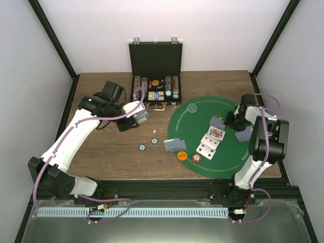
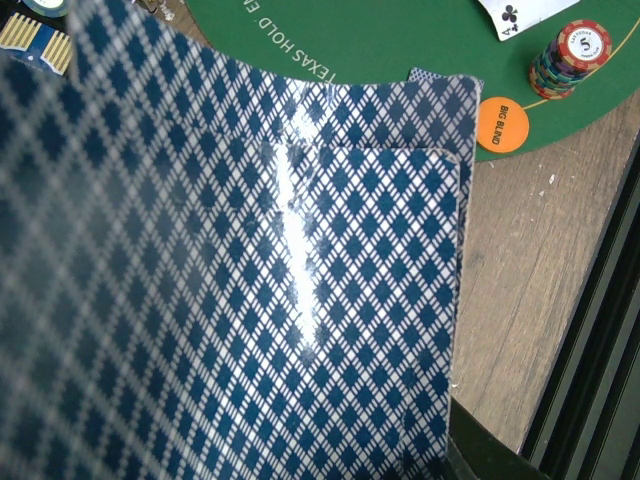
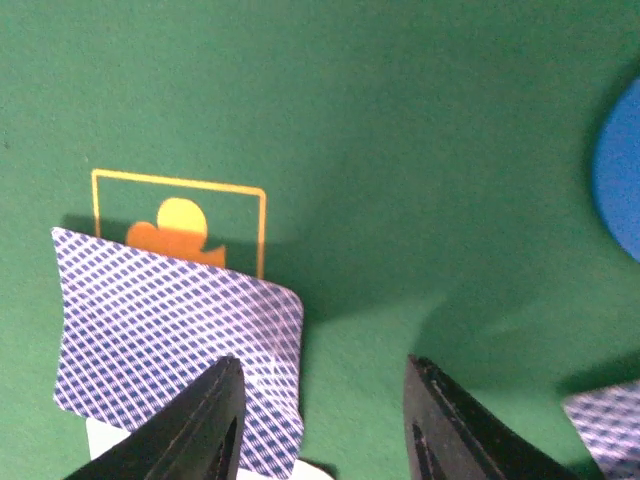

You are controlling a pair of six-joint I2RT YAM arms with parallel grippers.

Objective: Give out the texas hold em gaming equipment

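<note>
I hold a stack of cards [image 2: 250, 300] pinched tight in my left gripper [image 1: 137, 116], out at nine o'clock from the green mat [image 1: 228, 162]. My right gripper [image 3: 320, 420] hangs at the mat's two o'clock side. Its fingers are apart and hold nothing, and one finger is just over a face-down card [image 3: 170, 320]. That finger could snag the corner and drag the card. The right wrist view shows the yellow club mark [image 3: 178, 228] peeking from under that card. The top view does too.
</note>
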